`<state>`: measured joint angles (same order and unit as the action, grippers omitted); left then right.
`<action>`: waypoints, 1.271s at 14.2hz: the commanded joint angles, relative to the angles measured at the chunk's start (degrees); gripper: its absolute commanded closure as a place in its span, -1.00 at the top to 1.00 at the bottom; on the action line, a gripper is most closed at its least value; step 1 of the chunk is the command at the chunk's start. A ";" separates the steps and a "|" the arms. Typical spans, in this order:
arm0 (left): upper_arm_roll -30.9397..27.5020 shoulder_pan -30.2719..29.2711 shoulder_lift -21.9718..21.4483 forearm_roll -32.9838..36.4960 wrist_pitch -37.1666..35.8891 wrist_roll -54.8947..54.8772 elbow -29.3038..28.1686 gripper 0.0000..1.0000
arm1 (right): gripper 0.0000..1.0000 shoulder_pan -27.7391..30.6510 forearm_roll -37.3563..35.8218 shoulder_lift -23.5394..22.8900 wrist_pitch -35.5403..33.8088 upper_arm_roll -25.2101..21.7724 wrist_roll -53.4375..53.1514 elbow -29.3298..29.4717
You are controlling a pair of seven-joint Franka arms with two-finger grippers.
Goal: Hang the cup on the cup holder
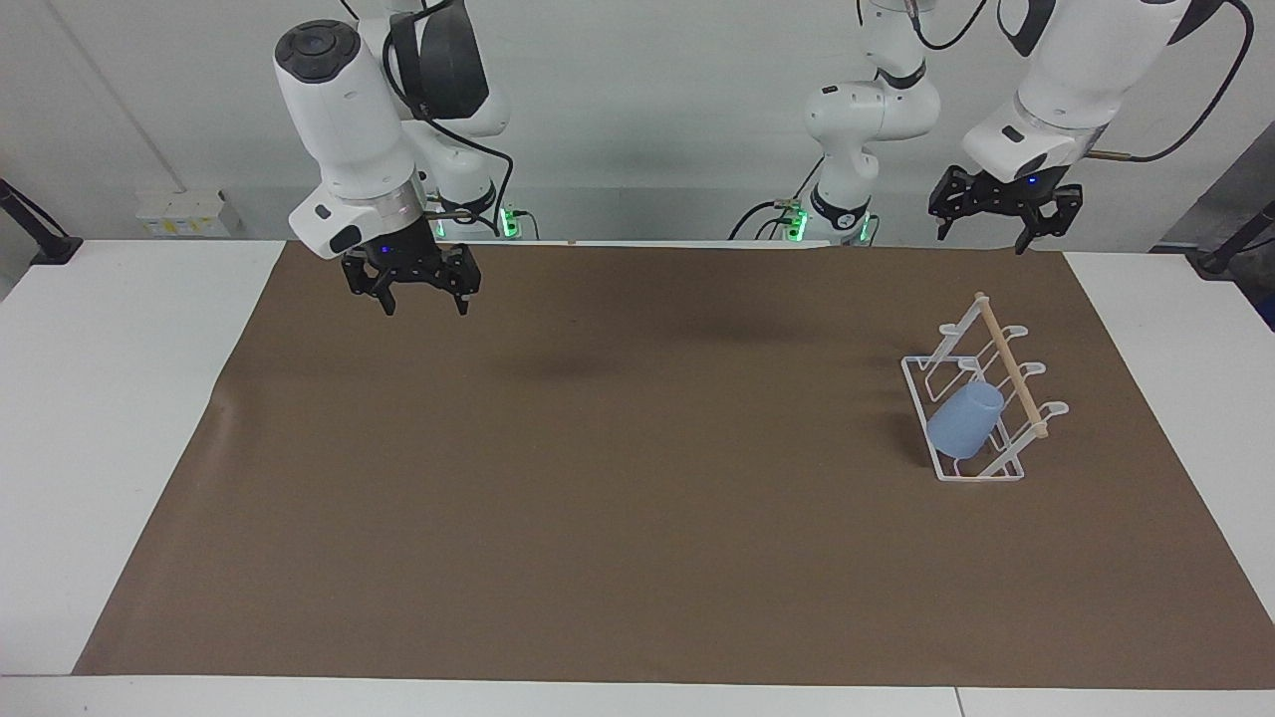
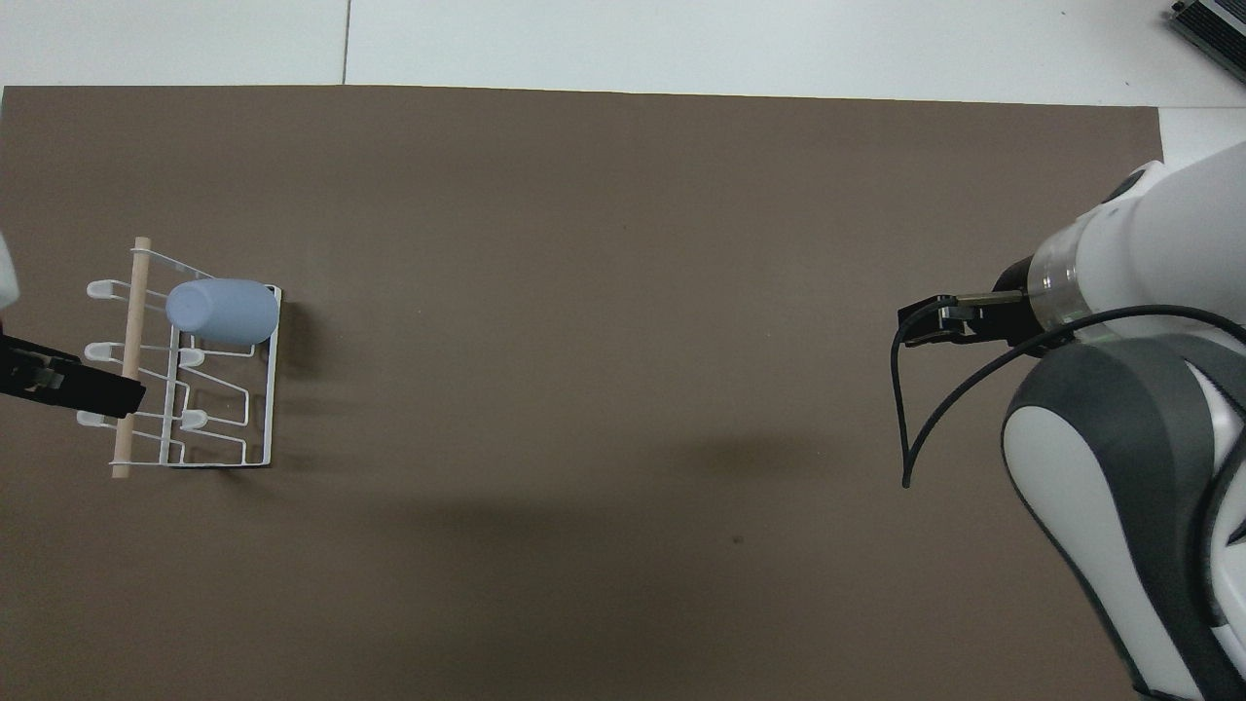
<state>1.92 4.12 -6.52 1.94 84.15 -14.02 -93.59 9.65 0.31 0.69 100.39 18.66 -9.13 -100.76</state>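
Note:
The light-blue cup (image 1: pixel 964 421) sits tilted, mouth down, over a prong of the white wire cup holder (image 1: pixel 1011 368), at the holder's end farther from the robots. It also shows in the overhead view (image 2: pixel 222 312), on the holder (image 2: pixel 271 389). My left gripper (image 1: pixel 994 235) is open and empty, raised high over the mat's edge at the robots' end, apart from the holder. One of its fingers (image 2: pixel 97 389) overlaps the holder's dowel in the overhead view. My right gripper (image 1: pixel 425 307) is open and empty, and waits above the mat at the right arm's end.
A brown mat (image 1: pixel 598 478) covers most of the white table (image 1: pixel 110 398). The holder stands on the mat toward the left arm's end. The right arm's body (image 2: pixel 1119 438) fills the overhead view's lower corner, with a black cable (image 2: pixel 900 409) hanging from it.

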 commanded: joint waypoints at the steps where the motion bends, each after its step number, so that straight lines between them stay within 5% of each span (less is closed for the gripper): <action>1: -3.66 3.16 2.48 -0.89 -0.48 1.53 3.77 1.00 | 1.00 1.07 1.10 0.98 0.34 0.59 -0.10 -0.75; 18: -6.31 1.15 0.19 -4.30 -1.89 1.53 2.62 1.00 | 1.00 1.07 1.10 0.98 0.34 0.59 -0.10 -0.75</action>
<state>-4.66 5.69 -5.56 -0.29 83.00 -13.30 -90.82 9.65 0.31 0.69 100.38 18.66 -9.13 -100.76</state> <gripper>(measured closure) 0.000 0.000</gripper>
